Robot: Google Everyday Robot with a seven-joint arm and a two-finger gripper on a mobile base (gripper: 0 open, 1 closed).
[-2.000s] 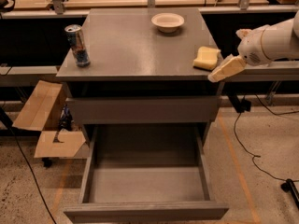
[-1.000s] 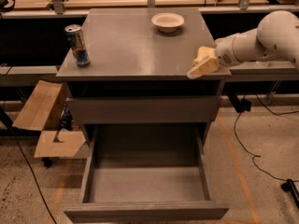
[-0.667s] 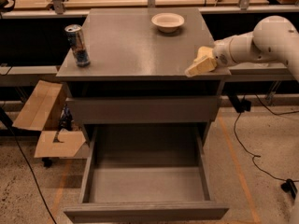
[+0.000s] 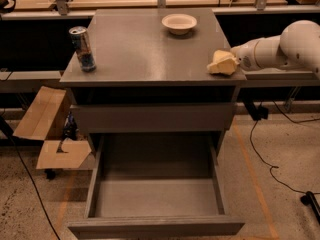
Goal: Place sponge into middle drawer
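Note:
The sponge point(image 4: 220, 64), a pale yellow foam block, lies on the grey cabinet top point(image 4: 145, 49) at its right edge near the front corner. My gripper point(image 4: 231, 61) reaches in from the right on a white arm point(image 4: 280, 48) and is right at the sponge, touching or overlapping its right side. The middle drawer point(image 4: 156, 198) is pulled wide open below, low in the view, with a bare grey floor and low side walls. Nothing lies in it.
A white bowl point(image 4: 179, 23) sits at the back of the cabinet top and a drink can point(image 4: 82, 49) stands at its left front. A closed grey drawer front point(image 4: 152, 118) is above the open drawer. A cardboard box point(image 4: 42, 119) stands on the floor at left, and cables point(image 4: 265, 159) lie at right.
My gripper has moved left and slightly back from beside the cabinet's right edge until it meets the sponge. The sponge and the drawer have stayed in place.

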